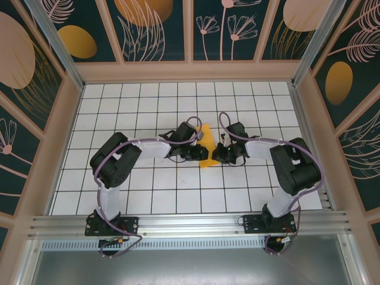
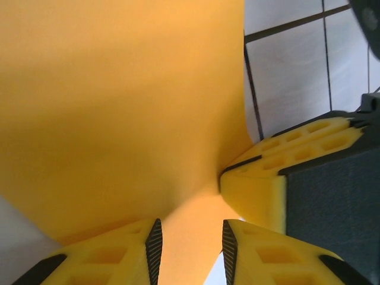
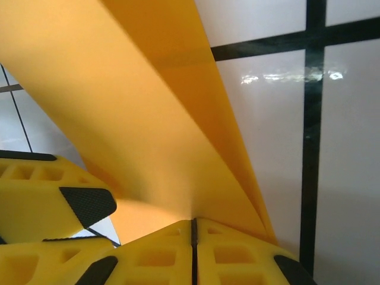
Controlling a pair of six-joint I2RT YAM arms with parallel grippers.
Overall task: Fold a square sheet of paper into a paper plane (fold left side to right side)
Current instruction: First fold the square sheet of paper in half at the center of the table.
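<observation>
The square sheet of paper (image 1: pixel 206 139) is orange-yellow, partly folded and lifted off the white tiles between the two grippers at mid-table. My right gripper (image 1: pixel 218 155) is shut on the sheet's near edge; in the right wrist view its fingers (image 3: pixel 193 224) meet with the paper (image 3: pixel 119 113) rising from them in two layers. My left gripper (image 1: pixel 200 154) faces it from the left, open. In the left wrist view the paper (image 2: pixel 119 101) runs through the gap of the left gripper (image 2: pixel 189 240), and the right gripper's yellow fingers (image 2: pixel 267 172) pinch it close by.
The white tiled floor (image 1: pixel 148 101) with black grid lines spreads around both arms. Floral-patterned walls (image 1: pixel 35 89) enclose the table on three sides. An aluminium rail (image 1: pixel 190 224) carrying the arm bases runs along the near edge.
</observation>
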